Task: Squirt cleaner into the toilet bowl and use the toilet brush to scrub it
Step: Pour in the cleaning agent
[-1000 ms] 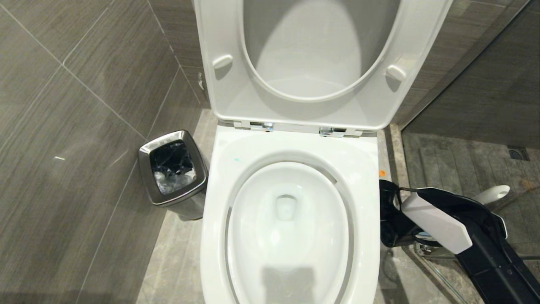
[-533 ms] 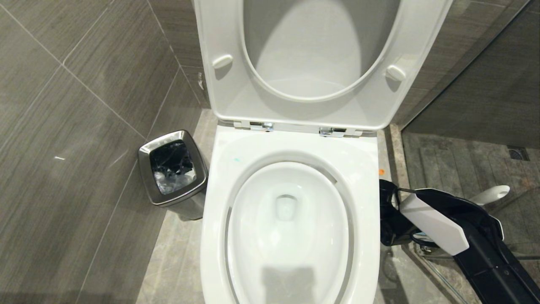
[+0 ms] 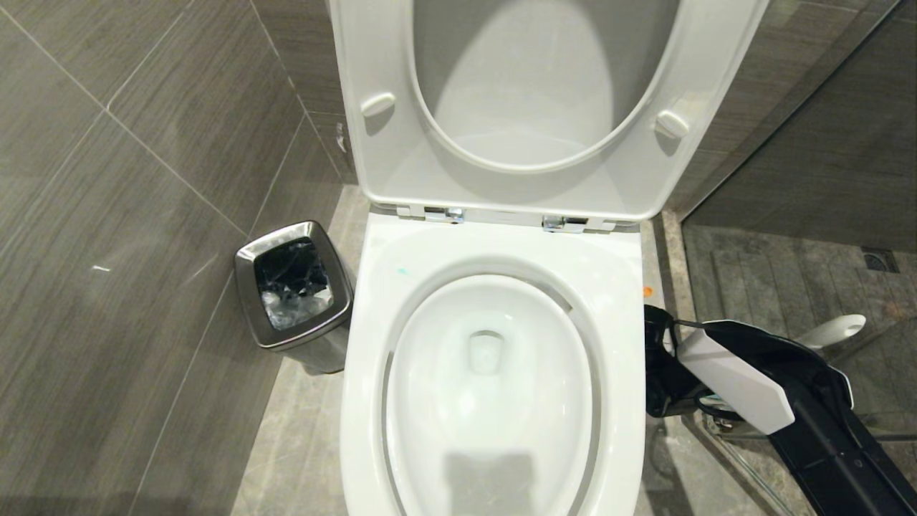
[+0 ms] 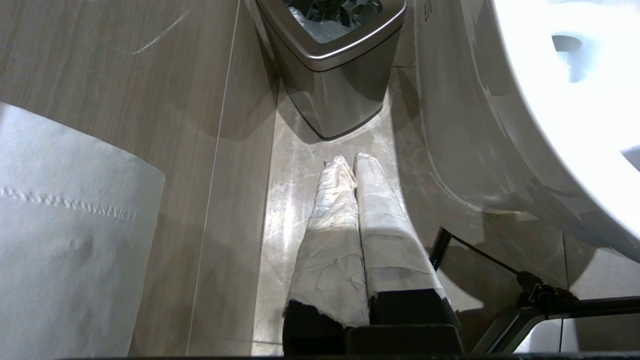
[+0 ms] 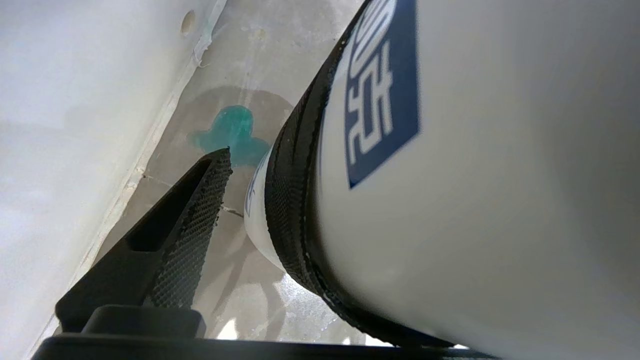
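The toilet bowl (image 3: 437,430) stands open, seat and lid raised, with clear water at its drain. A tiny turquoise speck marks its rim (image 3: 401,272). Low beside the toilet's right side, my right gripper (image 3: 663,380) is open. Its one visible finger (image 5: 190,225) stands apart from a white round container (image 5: 475,175) with a blue label and a black textured band; the other finger is hidden behind that container. Turquoise cleaner (image 5: 232,135) lies as a puddle on the floor. The toilet brush's white handle tip (image 3: 834,331) shows behind the right arm; its head is hidden. My left gripper (image 4: 350,160) hangs shut and empty.
A steel bin (image 3: 294,294) with a black liner stands left of the toilet against the tiled wall. A toilet paper roll (image 4: 65,225) is on that wall near the left gripper. A glass shower partition (image 3: 788,107) runs along the right.
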Tool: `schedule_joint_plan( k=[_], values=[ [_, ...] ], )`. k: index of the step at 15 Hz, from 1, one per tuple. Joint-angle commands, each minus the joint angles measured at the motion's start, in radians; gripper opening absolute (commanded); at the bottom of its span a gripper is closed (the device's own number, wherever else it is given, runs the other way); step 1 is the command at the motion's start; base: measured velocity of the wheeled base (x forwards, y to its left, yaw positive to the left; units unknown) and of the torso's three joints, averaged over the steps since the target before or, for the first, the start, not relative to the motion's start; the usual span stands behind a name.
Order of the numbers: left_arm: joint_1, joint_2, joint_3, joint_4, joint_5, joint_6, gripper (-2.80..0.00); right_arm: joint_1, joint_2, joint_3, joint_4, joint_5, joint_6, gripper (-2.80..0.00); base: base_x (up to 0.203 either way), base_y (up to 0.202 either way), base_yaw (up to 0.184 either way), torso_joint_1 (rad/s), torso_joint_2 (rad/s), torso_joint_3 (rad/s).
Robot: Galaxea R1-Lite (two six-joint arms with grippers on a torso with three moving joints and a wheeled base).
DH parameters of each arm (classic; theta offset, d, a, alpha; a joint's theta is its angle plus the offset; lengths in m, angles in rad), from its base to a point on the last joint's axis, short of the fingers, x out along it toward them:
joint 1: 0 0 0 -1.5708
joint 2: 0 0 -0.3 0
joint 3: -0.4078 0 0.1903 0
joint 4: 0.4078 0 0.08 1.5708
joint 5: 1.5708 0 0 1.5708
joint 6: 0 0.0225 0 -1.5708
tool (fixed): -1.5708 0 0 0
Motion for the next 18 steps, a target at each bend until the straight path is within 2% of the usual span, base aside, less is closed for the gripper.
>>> schedule_joint_plan(
  k=[1,3,4,18],
  values=[
    [0.0,-0.001,0.0,0.0,0.0,0.0,-2.8,0.001,0.003,-0.001,-0.007,-0.001,-0.002,0.0,0.0,0.0,0.0,0.0,0.0,0.0],
    [0.0,-0.001,0.0,0.0,0.0,0.0,-2.8,0.001,0.003,-0.001,-0.007,-0.001,-0.003,0.0,0.0,0.0,0.0,0.0,0.0,0.0],
    [0.0,-0.001,0.0,0.0,0.0,0.0,-2.8,0.001,0.003,-0.001,-0.007,-0.001,-0.002,-2.8,0.0,0.0,0.0,0.0,0.0,0.0],
    [0.001,-0.001,0.0,0.0,0.0,0.0,-2.8,-0.002,0.021,-0.039,-0.009,-0.011,-0.001,-2.8,0.0,0.0,0.0,0.0,0.0,0.0]
  ],
)
